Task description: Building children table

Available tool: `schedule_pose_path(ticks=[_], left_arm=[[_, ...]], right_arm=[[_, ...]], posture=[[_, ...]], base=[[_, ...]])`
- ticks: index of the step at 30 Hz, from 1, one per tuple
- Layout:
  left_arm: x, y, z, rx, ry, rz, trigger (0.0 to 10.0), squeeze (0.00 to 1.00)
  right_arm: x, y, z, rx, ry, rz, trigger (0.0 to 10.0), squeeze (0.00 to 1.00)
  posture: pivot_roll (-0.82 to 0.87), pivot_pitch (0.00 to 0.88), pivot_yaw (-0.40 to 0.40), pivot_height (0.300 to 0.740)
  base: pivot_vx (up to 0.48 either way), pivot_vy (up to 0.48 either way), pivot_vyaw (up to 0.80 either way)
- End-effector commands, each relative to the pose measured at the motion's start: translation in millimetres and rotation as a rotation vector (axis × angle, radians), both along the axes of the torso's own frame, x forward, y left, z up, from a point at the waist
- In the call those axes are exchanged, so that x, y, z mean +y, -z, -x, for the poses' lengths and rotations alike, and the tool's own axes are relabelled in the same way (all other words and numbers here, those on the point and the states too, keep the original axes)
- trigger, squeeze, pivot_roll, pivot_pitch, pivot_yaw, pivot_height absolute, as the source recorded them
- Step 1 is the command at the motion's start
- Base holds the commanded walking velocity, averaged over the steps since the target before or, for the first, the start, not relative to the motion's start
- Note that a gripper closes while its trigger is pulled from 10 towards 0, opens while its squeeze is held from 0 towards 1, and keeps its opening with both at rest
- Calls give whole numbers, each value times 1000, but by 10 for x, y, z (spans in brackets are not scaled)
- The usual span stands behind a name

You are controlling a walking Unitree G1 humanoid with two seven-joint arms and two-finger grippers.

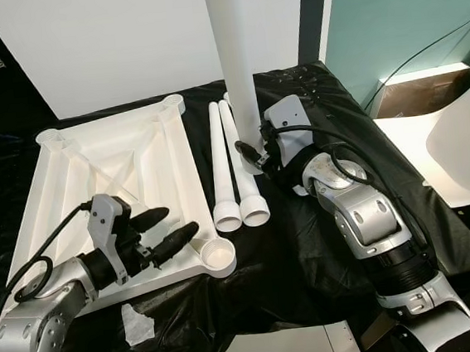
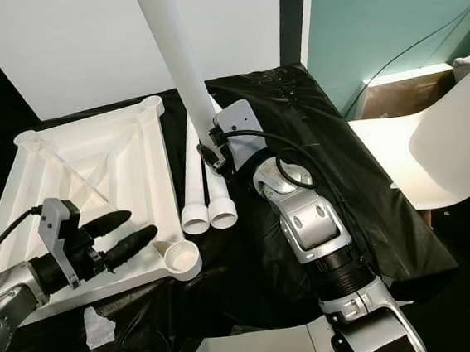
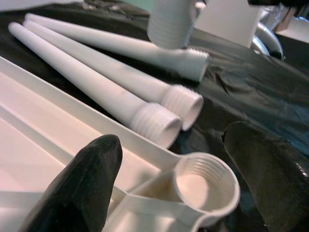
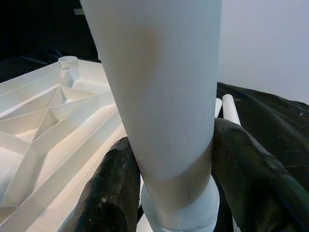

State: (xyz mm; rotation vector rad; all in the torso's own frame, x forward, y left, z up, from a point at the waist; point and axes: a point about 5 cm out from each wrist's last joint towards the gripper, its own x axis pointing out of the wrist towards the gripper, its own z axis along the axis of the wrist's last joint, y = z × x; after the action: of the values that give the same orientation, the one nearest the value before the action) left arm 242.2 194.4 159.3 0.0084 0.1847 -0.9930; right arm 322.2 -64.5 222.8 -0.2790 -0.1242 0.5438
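The right gripper's jaws are pinching a white table leg just above its threaded end, holding it upright beside the overturned tabletop, probably ready for screwing in. The left gripper's jaws are hovering spread by the tabletop's corner socket, forearm lying low. Three spare legs are resting beside the tabletop on the black-draped surface.

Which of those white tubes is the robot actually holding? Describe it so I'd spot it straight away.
Start at the upturned white tabletop on the black cloth. Just to its right, three table legs lie flat, side by side. The held table leg is the only upright one, standing behind them, clamped near its lower end by the right end effector.
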Motion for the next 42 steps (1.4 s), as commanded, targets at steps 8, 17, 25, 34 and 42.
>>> schedule_pose_path(ticks=[8,17,25,34,42], left_arm=[[-31,265,245,136,334,-160,10000,0],[8,486,204,196,298,-282,10000,0],[69,612,212,236,281,-349,10000,0],[-75,668,104,193,266,-350,10000,0],[-144,649,-17,126,221,-340,10000,0]], right_arm=[[103,-46,40,-3,-25,-40,10000,0],[189,-97,88,-7,-65,-73,10000,0],[295,-60,269,47,-235,-113,10000,0],[178,39,372,142,-278,-148,10000,0],[87,100,432,207,-294,-165,10000,0]], posture=[[-50,0,59,740],[-54,0,63,740],[-51,0,68,740],[-64,0,70,740],[-80,0,75,740]], base=[[0,0,0],[0,0,0],[0,0,0],[0,0,0],[0,0,0]])
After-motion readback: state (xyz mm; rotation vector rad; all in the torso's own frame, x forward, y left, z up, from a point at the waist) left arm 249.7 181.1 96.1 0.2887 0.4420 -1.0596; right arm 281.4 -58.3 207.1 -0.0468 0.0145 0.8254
